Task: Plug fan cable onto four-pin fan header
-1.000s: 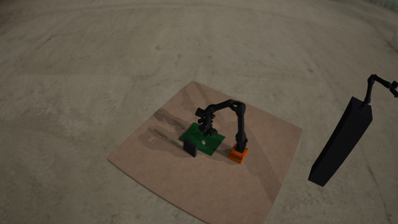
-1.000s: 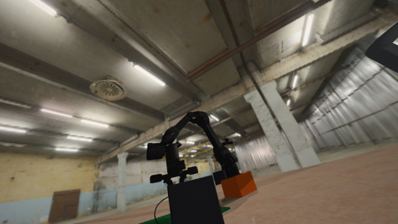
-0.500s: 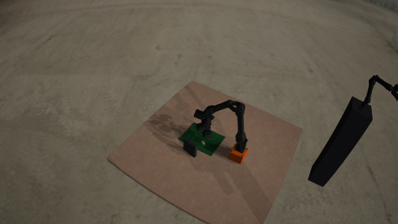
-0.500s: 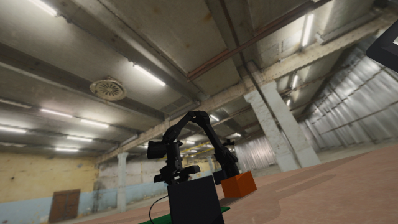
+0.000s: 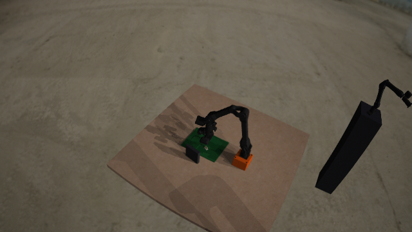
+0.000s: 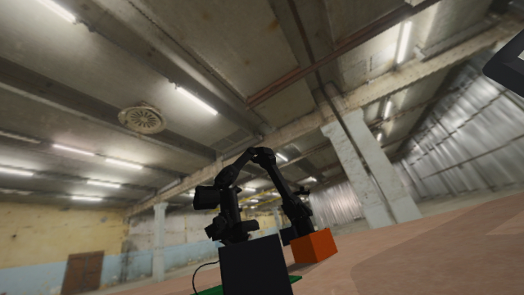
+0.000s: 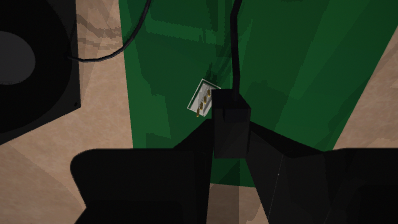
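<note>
The black plug (image 7: 231, 131) is between the fingertips of my gripper (image 7: 224, 124), which is shut on it. Its black cable (image 7: 236, 55) runs away from its top end in the wrist view. The white four-pin header (image 7: 202, 98) (image 5: 206, 148) stands on the green board (image 7: 165, 100) (image 5: 220, 146), just up and left of the plug in the wrist view, with its pins bare. The plug looks to be above the board; how high is hard to tell. The fan (image 7: 37, 90) (image 5: 192, 153) (image 6: 255, 266) stands upright beside the board. In the exterior view it hides the plug and the header.
The orange base block (image 5: 241, 162) (image 6: 313, 247) of my arm stands on the brown table (image 5: 257, 193) beyond the board's right corner. A tall dark pillar (image 5: 351, 145) with another small black arm (image 5: 380, 93) stands off the table at the right. The cable also loops near the fan.
</note>
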Tool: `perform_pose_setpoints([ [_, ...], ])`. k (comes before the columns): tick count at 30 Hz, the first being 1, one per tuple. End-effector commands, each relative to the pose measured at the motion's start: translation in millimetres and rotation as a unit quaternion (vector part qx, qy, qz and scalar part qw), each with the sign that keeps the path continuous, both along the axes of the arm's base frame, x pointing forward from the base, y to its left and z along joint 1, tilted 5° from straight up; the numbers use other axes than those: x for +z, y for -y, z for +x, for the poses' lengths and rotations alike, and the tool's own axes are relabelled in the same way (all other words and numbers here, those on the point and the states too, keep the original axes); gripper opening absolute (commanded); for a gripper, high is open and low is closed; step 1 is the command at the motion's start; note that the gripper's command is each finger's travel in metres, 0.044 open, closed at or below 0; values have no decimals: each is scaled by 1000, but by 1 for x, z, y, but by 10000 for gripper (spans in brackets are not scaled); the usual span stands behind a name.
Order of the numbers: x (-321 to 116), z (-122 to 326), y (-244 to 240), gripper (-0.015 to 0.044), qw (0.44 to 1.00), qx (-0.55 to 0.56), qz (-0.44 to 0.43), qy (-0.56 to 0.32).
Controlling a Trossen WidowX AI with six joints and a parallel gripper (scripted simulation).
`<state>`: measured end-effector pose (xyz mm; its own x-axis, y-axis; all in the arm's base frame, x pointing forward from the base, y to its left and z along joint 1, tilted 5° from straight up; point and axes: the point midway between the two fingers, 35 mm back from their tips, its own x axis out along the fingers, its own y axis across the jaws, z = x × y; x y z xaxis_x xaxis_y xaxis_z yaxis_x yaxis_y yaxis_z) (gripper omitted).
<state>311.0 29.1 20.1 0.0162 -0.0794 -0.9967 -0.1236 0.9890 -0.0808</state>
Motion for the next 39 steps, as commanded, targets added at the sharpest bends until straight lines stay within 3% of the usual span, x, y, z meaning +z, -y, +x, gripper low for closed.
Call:
perform_pose_setpoints([
  [1,0,0,-4,0,998,-65,0,6],
  [13,-2,-1,-16,0,970,-240,4,20],
  [39,-3,-8,-18,0,968,-249,4,21],
])
